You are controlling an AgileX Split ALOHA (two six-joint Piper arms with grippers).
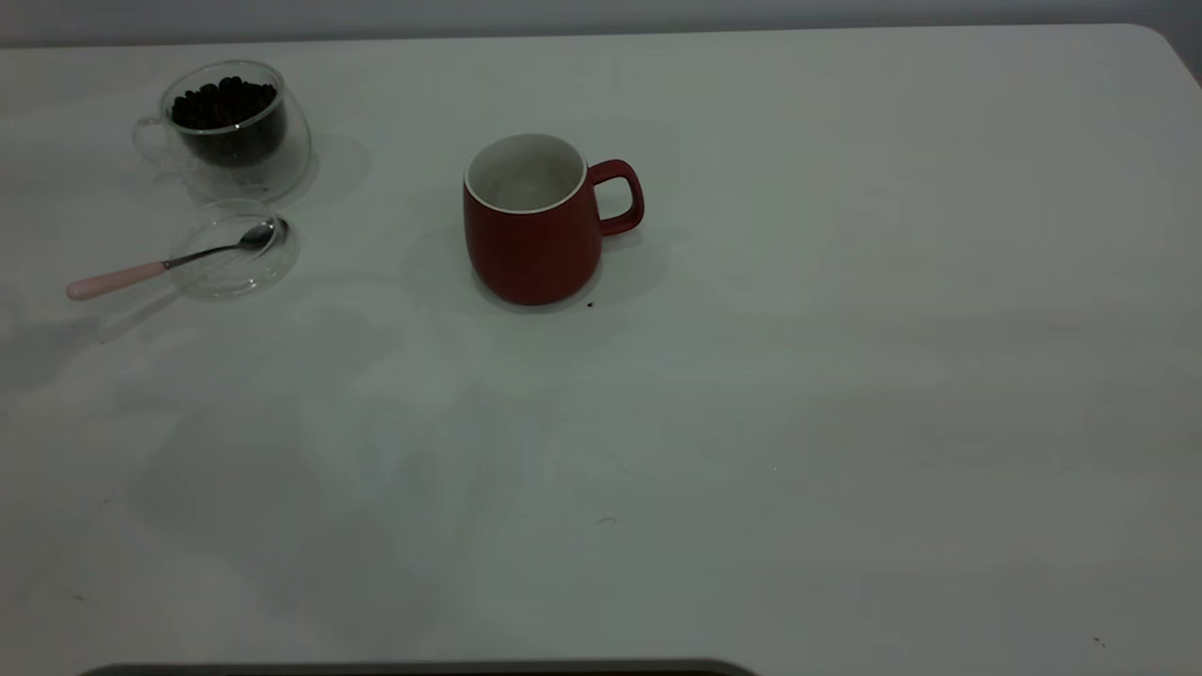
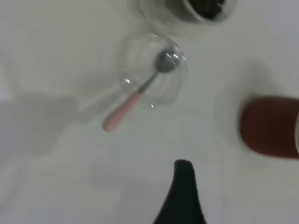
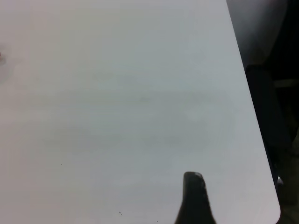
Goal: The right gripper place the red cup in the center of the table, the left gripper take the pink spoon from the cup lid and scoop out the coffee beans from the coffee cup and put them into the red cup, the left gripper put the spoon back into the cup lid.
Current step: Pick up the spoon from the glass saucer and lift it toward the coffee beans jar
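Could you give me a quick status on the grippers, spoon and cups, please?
Left gripper above table near lid, nothing held. Right gripper over bare table edge. Spoon on lid; red cup central, empty. Nothing in the way.

The red cup (image 1: 532, 225) stands upright and empty mid-table toward the far edge, while near the far left corner the coffee cup (image 1: 230, 127) holds coffee beans (image 1: 223, 101), just beside the cup lid (image 1: 237, 252) carrying the pink spoon (image 1: 164, 264).
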